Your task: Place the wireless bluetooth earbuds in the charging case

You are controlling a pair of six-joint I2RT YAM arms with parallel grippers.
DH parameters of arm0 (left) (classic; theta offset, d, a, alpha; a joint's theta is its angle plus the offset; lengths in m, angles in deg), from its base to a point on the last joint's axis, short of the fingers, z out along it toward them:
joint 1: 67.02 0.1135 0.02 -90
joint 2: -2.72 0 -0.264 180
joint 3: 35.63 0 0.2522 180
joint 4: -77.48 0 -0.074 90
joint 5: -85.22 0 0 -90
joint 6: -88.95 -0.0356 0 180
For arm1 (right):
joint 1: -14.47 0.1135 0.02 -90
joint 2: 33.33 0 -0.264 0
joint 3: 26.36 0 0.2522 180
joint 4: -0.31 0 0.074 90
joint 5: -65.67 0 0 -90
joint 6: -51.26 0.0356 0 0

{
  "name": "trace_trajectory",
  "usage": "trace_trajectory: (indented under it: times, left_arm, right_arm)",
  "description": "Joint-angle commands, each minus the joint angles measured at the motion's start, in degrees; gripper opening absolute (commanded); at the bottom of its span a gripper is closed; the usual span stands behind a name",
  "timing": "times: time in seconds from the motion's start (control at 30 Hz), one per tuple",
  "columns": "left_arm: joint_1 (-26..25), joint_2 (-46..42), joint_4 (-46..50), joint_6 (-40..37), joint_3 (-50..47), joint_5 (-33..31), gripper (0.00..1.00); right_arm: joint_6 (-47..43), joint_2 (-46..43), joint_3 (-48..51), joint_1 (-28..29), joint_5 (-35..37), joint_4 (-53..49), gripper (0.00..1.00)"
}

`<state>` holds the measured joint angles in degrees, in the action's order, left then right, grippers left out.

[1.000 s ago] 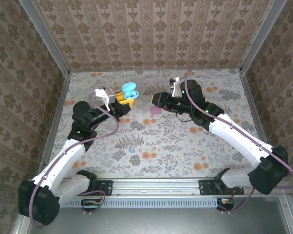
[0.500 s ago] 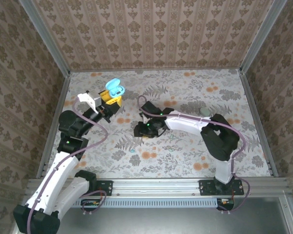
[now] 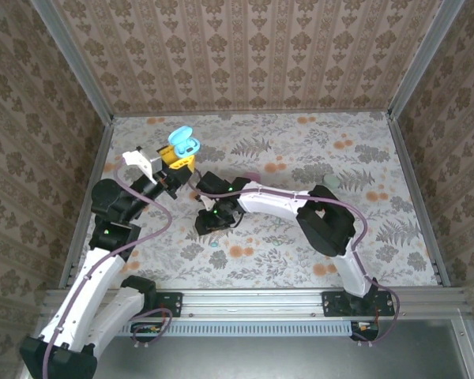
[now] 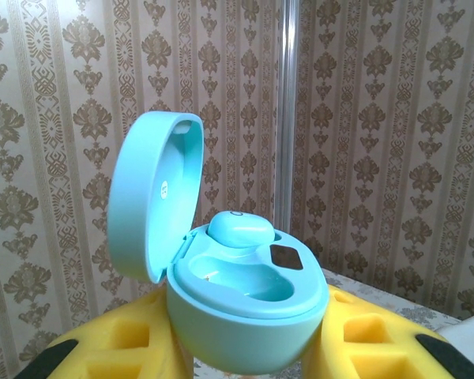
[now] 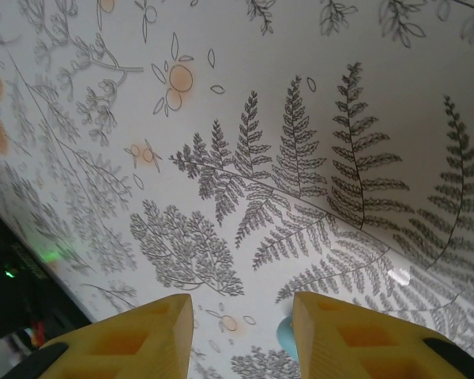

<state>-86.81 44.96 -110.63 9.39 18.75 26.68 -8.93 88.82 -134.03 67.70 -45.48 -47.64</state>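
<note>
Brown damask-striped walls [image 3: 245, 55] on three sides, aluminium corner posts [image 3: 75, 61], counter [image 3: 379, 229] covered in fern-and-orange-flower print, metal rail [image 3: 253, 300] along near edge, even light.

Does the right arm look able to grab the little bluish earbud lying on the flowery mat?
Probably yes. The earbud lies bare on the mat beside the right tool, half hidden behind one of its open yellow fingers; nothing else blocks it.

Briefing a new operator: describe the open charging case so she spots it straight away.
Look at the floral mat's far-left side. There the yellow-fingered left gripper holds up a mint-teal, pebble-shaped plastic charging case. What sets it apart: raised off the mat, lid open, one matching earbud seated inside.
</note>
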Motion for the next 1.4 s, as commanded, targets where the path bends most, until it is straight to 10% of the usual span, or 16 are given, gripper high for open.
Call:
trace_trajectory:
  times: [0.0,1.37]
  left_arm:
    - [0.19,-0.91,-0.35,-0.90,1.74,0.27,0.29]
    - [-0.16,0.56,-0.94,-0.42,1.63,0.70,0.29]
  right_arm:
    - [-8.86,3.25,-3.77,0.89,0.48,-7.32,0.40]
    - [-13.72,6.02,-6.61,3.02,5.29,-11.77,0.37]
